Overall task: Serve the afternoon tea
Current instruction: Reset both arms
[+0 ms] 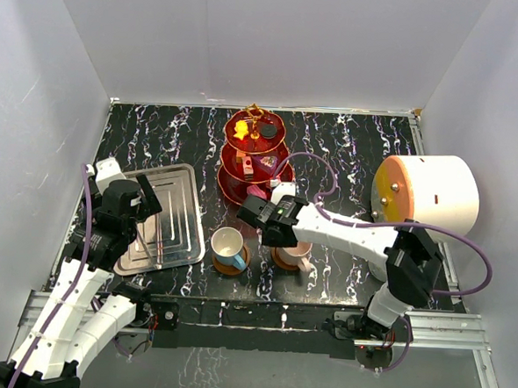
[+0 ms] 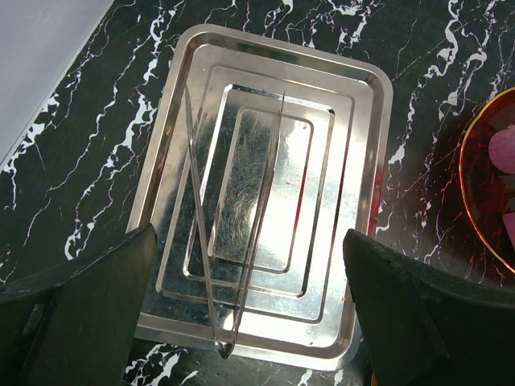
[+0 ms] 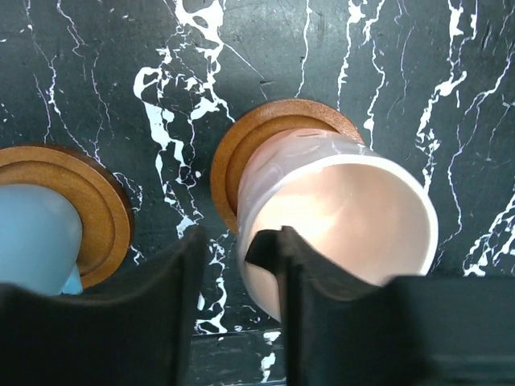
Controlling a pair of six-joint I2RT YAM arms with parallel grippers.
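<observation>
The translucent red three-tier stand point(image 1: 254, 158) with its gold rod stands at the back centre, with small sweets on its tiers. In front of it, a blue cup point(image 1: 229, 245) sits on a brown saucer point(image 1: 231, 264). To its right, a pink cup point(image 3: 354, 209) rests on the other saucer point(image 3: 265, 129). My right gripper point(image 3: 232, 241) straddles the pink cup's near rim. One finger is inside the cup and the other outside, with a gap to the wall, so it stands open. My left gripper point(image 2: 245, 257) hovers wide open over the silver tray point(image 2: 362, 161), holding nothing.
Clear tongs point(image 2: 233, 265) lie on the tray at the left. A big white cylinder with an orange face point(image 1: 426, 195) stands at the right, close behind my right arm. White walls enclose the black marbled table. The stand's bottom tier point(image 2: 483, 169) lies just right of the tray.
</observation>
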